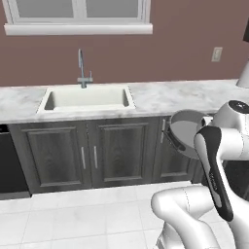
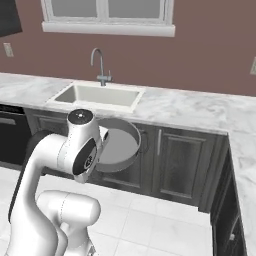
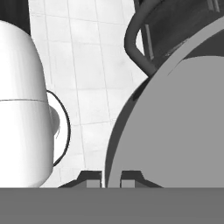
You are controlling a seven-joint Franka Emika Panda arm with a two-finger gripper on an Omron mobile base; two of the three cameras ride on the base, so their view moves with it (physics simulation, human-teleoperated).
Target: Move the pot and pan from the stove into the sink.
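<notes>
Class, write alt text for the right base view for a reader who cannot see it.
The white arm holds the grey pot tilted in the air before dark cabinets, below the marble counter. Behind it, the pale sink sits under a curved faucet and a window.

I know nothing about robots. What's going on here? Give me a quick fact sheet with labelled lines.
Setting: simulated kitchen, marble counter, dark cabinets
Held item: grey pot, tilted, in the air in front of the cabinets, below counter height
Hand: hand with a finger on each side of the pot's rim, shut on it
Pot handle: one loop handle visible in the hand view
Sink: sink empty, chrome faucet behind it
Pot versus sink: pot is right of the sink, not yet in it
</notes>
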